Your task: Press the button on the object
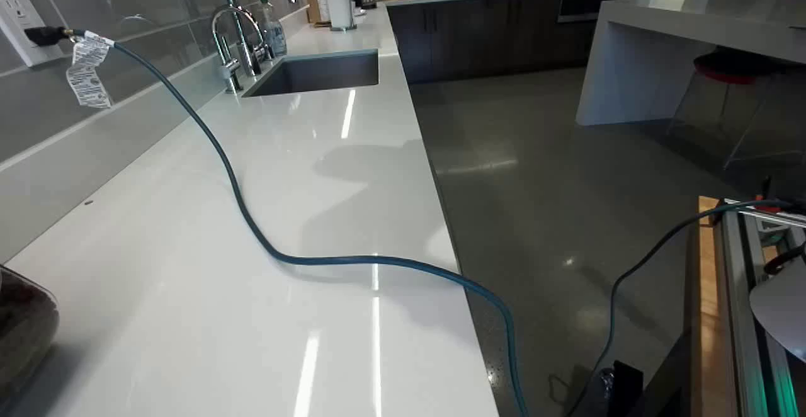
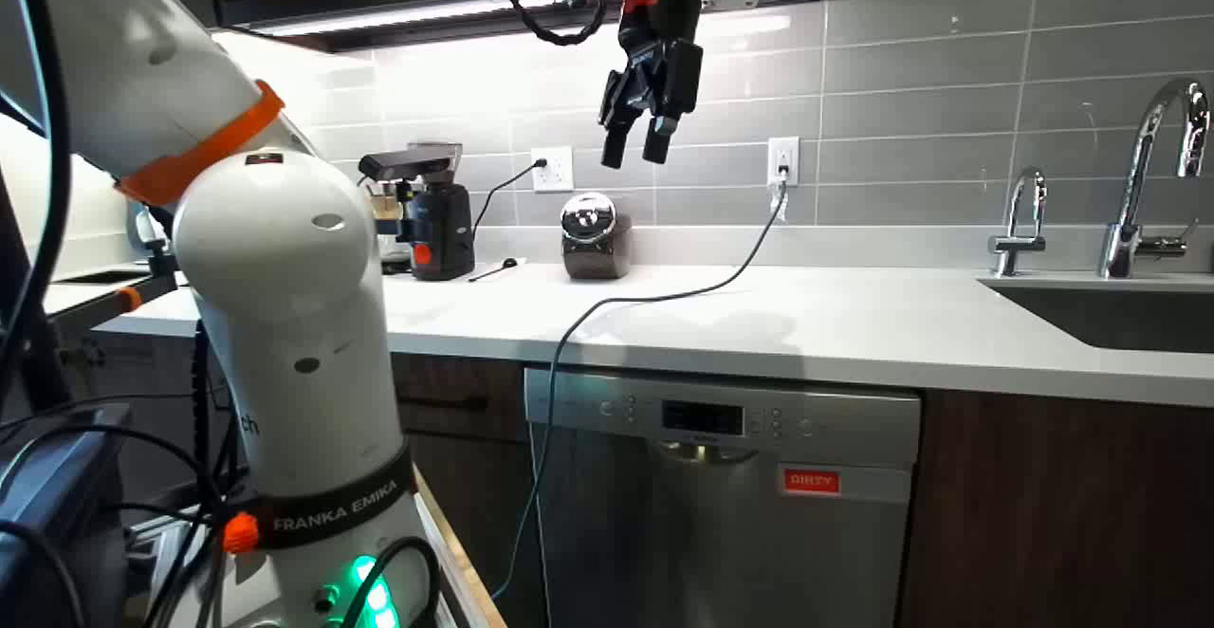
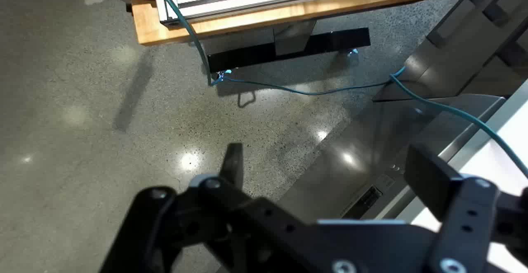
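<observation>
High up in an exterior view, look at the gripper (image 2: 634, 149), tips down, higher than the counter (image 2: 901, 315), well parted. Check the wrist view: spread wide at the fingers (image 3: 233, 161), with the floor (image 3: 264, 128) and the dishwasher (image 3: 348, 161) in sight between them. Now down to the button! Cannot tell which of two things to credit with it. See, in an exterior view, the black machine (image 2: 444, 230), with a red-orange spot (image 2: 422, 253) low on the front; then, near it, the dark container (image 2: 595, 259) with a round chrome face (image 2: 588, 217). Find both lower than the fingers, well apart: in that view, almost straight underneath for the container, farther off toward the robot arm (image 2: 294, 324) for the machine. Catch the cable (image 2: 654, 300) too, in both exterior views, plugged into a wall outlet (image 2: 780, 149), draped over the counter edge.
</observation>
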Robot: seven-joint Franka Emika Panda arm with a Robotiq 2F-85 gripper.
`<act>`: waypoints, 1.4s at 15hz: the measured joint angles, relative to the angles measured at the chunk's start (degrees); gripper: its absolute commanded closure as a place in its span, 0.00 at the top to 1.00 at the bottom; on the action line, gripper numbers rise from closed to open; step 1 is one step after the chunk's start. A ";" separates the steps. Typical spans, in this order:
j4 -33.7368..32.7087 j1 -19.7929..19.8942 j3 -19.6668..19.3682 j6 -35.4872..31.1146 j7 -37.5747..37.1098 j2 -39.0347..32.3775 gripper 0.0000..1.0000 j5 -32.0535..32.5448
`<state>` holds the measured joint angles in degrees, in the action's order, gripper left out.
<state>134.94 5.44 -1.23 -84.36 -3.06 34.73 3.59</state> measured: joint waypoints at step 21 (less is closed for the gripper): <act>4.27 1.46 -6.46 -25.05 14.54 -10.30 1.00 3.05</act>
<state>139.21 6.90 -7.69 -109.41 11.48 24.43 6.64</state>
